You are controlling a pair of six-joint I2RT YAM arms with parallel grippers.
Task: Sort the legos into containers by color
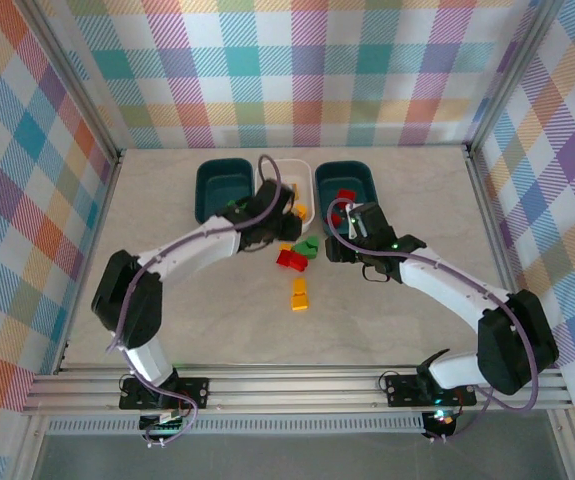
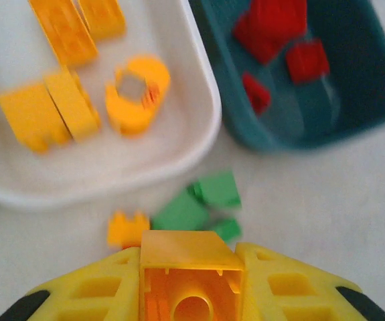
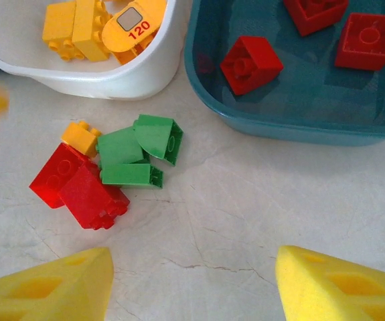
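My left gripper (image 2: 189,257) is shut on an orange-yellow lego (image 2: 191,281), held just in front of the white container (image 2: 202,127), which has several orange-yellow legos (image 2: 65,107) in it. From above, that left gripper (image 1: 285,215) hovers at the white container's (image 1: 307,178) near edge. The right teal container (image 3: 279,124) holds red legos (image 3: 249,63). Loose on the table lie green legos (image 3: 138,157), two red ones (image 3: 78,187) and a small yellow one (image 3: 80,137). My right gripper (image 3: 192,281) stands open over bare table, near the pile.
A second teal container (image 1: 224,185) stands left of the white one. Two more yellow legos lie end to end, nearer the arms' bases. Checked walls and metal posts enclose the table on three sides.
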